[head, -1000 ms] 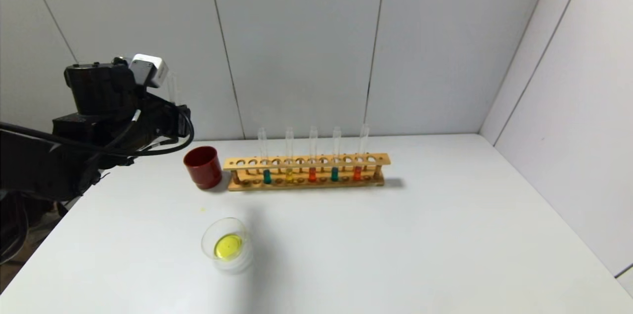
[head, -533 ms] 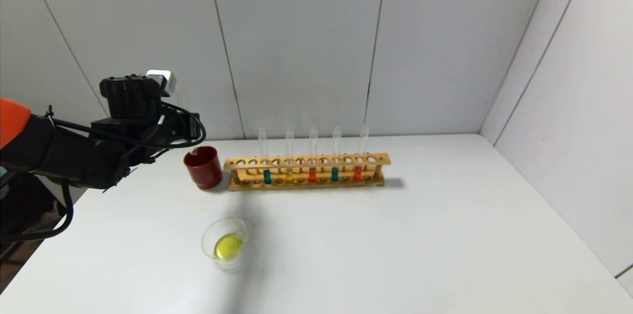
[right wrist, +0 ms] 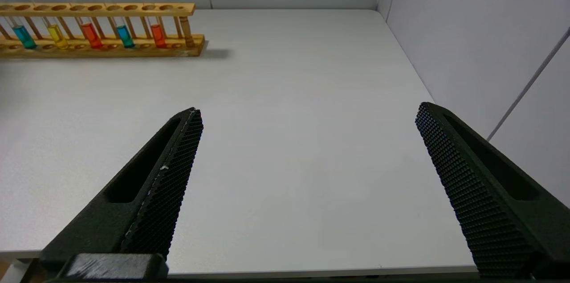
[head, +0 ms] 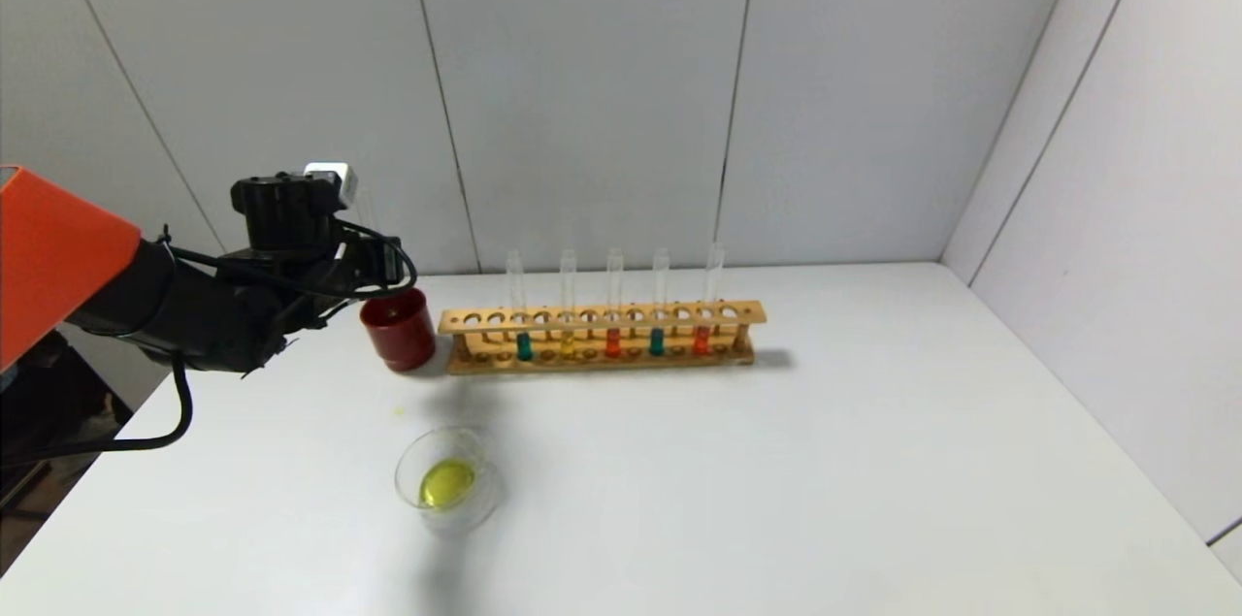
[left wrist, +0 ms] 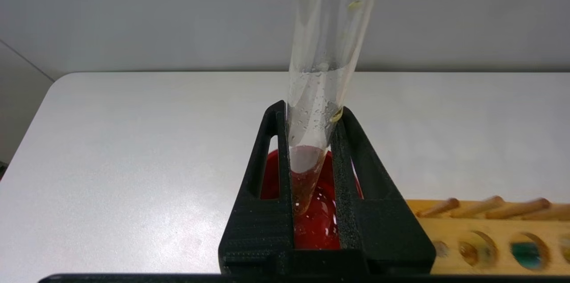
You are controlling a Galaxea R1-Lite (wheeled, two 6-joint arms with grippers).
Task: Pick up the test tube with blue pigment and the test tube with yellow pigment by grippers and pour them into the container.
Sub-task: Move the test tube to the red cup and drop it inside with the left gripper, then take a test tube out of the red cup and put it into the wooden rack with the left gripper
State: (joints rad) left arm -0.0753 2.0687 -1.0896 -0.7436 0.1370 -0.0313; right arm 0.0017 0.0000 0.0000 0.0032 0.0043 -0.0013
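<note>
Clear glass of the emptied test tube [left wrist: 327, 73] is clamped upright between the left gripper [left wrist: 311, 140] fingers directly above the red cup [head: 399, 329], the container [head: 445, 480] holds yellow liquid, right gripper [right wrist: 307, 116] spread wide, parked

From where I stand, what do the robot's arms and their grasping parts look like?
The left end effector is black, with a grey-white block, looping black cables and an orange arm shell. The right end effector shows two tapered black fingers with waffle-textured pads.
</note>
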